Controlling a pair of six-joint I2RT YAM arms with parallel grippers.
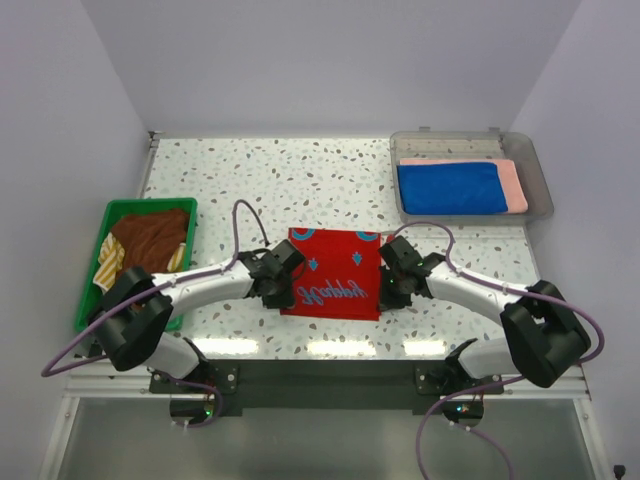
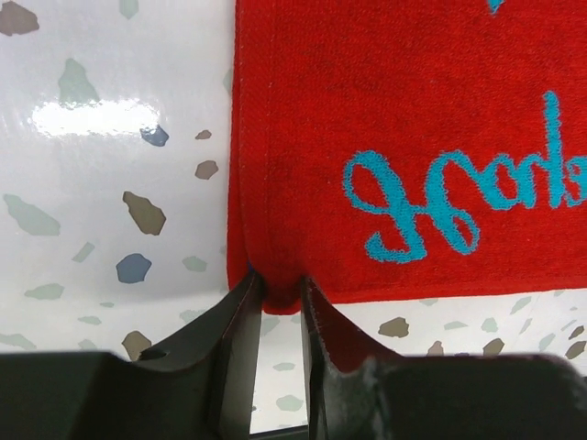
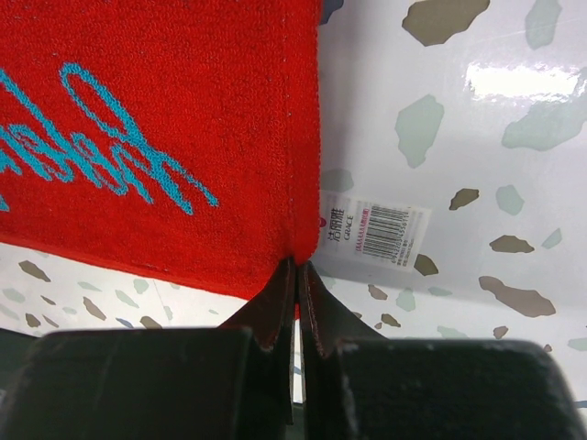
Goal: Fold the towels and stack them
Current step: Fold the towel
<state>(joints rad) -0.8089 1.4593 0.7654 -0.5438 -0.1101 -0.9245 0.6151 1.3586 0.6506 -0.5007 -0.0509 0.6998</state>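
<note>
A red towel with blue script [image 1: 332, 272] lies flat in the middle of the table, between the two arms. My left gripper [image 1: 283, 283] is at its near left corner. In the left wrist view the towel [image 2: 404, 110] bunches between the jaws of this gripper [image 2: 280, 286], which are closing on that corner. My right gripper [image 1: 388, 280] is at the near right corner. In the right wrist view the towel [image 3: 156, 128] has its edge pinched in this gripper [image 3: 296, 266], whose jaws are tightly together. A white barcode label [image 3: 374, 229] sticks out beside that corner.
A green basket [image 1: 150, 204] at the left holds a brown towel [image 1: 152, 238] and a yellowish striped one [image 1: 108, 262]. A clear tray [image 1: 460, 137] at the back right holds a folded royal blue towel [image 1: 450, 187] on top of a salmon pink one [image 1: 515, 180].
</note>
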